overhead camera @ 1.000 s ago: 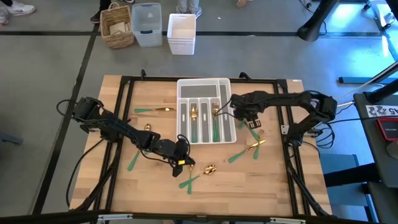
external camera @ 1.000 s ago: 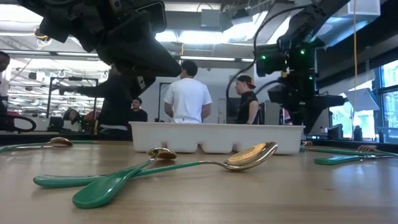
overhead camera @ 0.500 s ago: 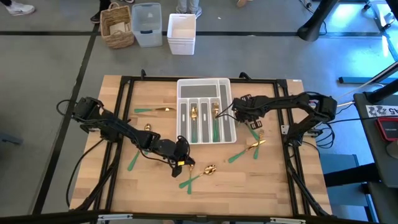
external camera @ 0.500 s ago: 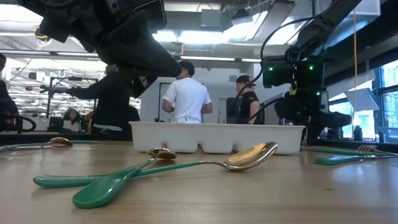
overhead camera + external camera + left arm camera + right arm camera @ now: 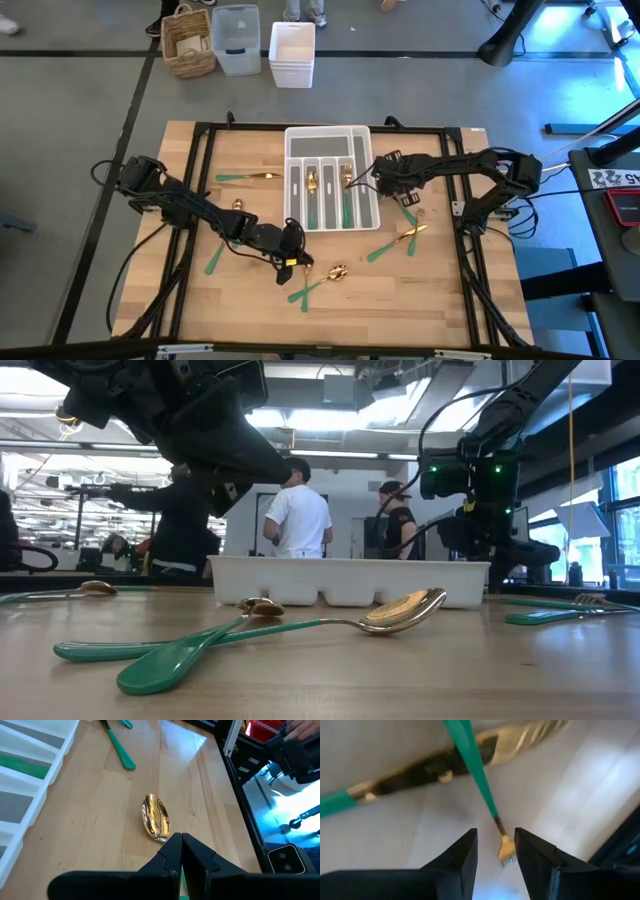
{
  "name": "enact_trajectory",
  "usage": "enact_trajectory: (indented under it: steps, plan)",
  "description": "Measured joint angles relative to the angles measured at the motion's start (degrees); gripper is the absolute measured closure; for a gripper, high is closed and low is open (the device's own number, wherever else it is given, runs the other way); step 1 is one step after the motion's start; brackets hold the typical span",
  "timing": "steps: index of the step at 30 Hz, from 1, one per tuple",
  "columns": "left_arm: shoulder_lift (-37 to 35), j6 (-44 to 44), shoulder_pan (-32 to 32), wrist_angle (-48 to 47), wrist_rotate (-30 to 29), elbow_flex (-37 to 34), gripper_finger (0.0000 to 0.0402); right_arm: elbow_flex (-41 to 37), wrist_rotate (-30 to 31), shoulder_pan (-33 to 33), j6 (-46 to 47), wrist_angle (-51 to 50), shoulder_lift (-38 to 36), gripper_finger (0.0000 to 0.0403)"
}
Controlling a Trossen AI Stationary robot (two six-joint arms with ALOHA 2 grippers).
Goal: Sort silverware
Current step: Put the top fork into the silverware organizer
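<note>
Two arms work over the wooden table (image 5: 250, 300). The left gripper (image 5: 293, 258) is raised near the front middle of the table, its fingers (image 5: 172, 851) pressed together above the neck of a gold-headed spoon (image 5: 156, 824), whose bowl rests on the wood. The right gripper (image 5: 378, 172) hangs over the right edge of the white cutlery tray (image 5: 328, 137), fingers (image 5: 462, 855) apart, with a green-handled piece (image 5: 470, 760) just past them; it seems to lie on the table right of the tray, though the wrist view is blurred. More silverware lies scattered: a fork (image 5: 250, 177) left of the tray, crossed pieces (image 5: 400, 240) to its right, and spoons (image 5: 250, 635) at the front.
</note>
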Motion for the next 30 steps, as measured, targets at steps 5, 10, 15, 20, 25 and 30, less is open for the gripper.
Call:
enact_trajectory:
  steps: [5,10,15,20,25,30]
  plan:
    - [0.0,0.0,0.0,0.0,0.0,0.0,0.0398,0.0,-0.4,0.0,-2.6,2.1,0.0,0.0270]
    - [0.0,0.0,0.0,0.0,0.0,0.0,0.0398,0.0,-2.4,-1.6,-3.6,1.6,0.2,0.0270]
    - [0.0,0.0,0.0,0.0,0.0,0.0,0.0398,0.0,-5.9,-4.8,-2.9,1.5,0.2,0.0271]
    - [0.0,0.1,0.0,0.0,0.0,0.0,0.0398,0.0,-8.4,-7.7,-2.9,1.4,0.2,0.0303]
    - [0.0,0.2,0.0,0.0,0.0,0.0,0.0398,0.2,-15.0,-10.9,-2.9,1.3,0.7,0.0373]
    - [0.0,0.2,0.0,0.0,0.0,0.0,0.0398,0.3,-15.0,-11.3,0.2,1.3,1.0,0.0380]
